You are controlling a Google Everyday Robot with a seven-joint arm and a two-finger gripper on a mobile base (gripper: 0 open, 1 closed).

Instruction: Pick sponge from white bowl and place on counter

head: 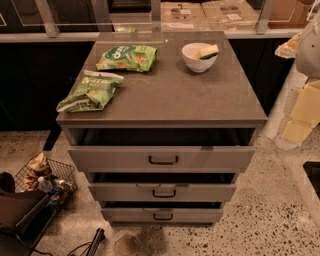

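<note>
The white bowl (198, 58) stands on the counter (175, 95) near its far right corner. The sponge (209, 51), pale yellow with a dark-green layer, rests tilted on the bowl's right rim, partly inside it. My gripper (300, 120), with cream-yellow fingers, hangs at the right edge of the view. It is off the counter's right side, higher than the bowl and nearer to the front, well apart from both bowl and sponge.
Two green snack bags lie on the counter, one at the far left (127, 58) and one at the left front (90, 92). The three drawers (162, 160) stand slightly open. A wire basket (45, 180) sits on the floor at left. Cardboard boxes (210, 12) stand behind the counter.
</note>
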